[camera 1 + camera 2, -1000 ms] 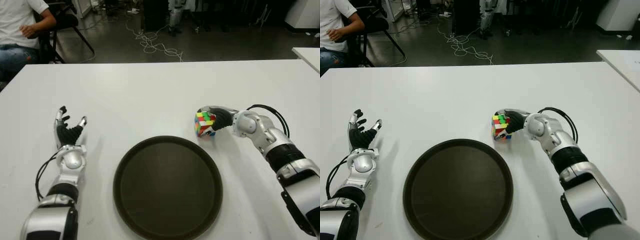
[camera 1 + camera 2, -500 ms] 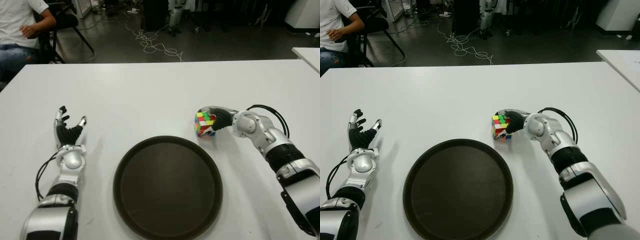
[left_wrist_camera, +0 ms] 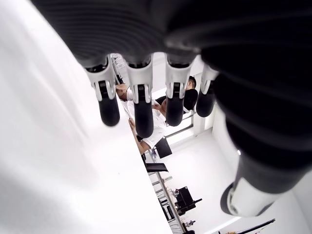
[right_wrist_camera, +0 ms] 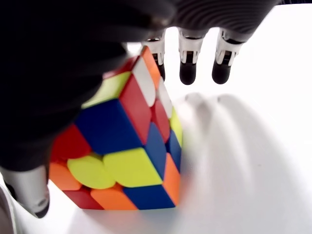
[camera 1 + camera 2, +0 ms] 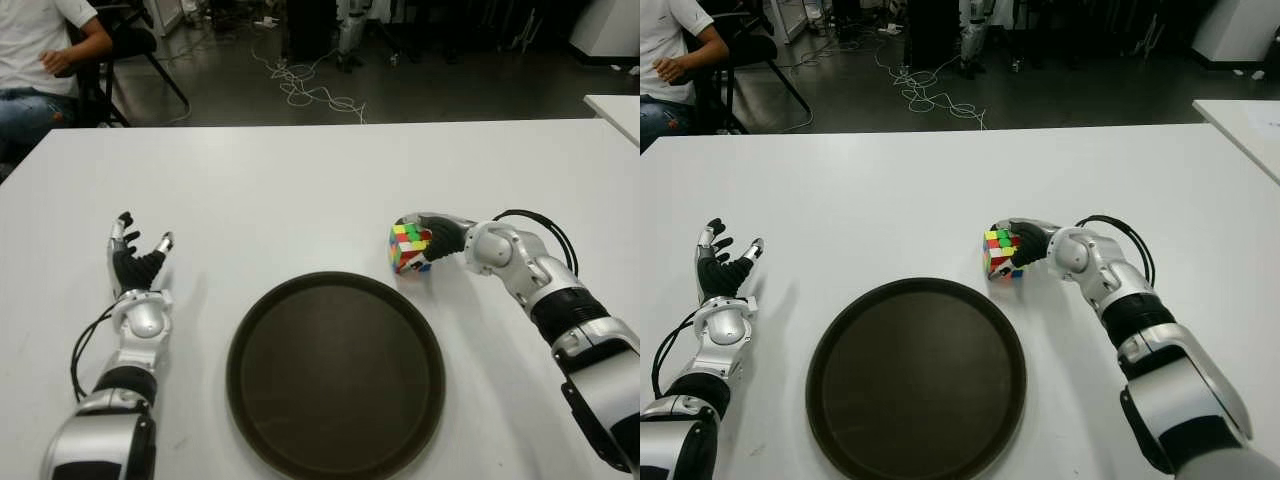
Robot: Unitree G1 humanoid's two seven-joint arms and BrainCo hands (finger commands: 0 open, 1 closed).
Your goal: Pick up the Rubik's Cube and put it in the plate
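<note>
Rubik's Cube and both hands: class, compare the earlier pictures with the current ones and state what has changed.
Nothing visibly changed. The right hand remains open around the Rubik's Cube on the table, just beyond the plate. The left hand is still open, to the plate's left.

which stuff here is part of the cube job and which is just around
Part of the job:
Rubik's Cube, between the right hand's open fingers
plate, nothing in it
white table under both

Just around:
left hand, open, left of the plate
seated person
floor cables
</note>
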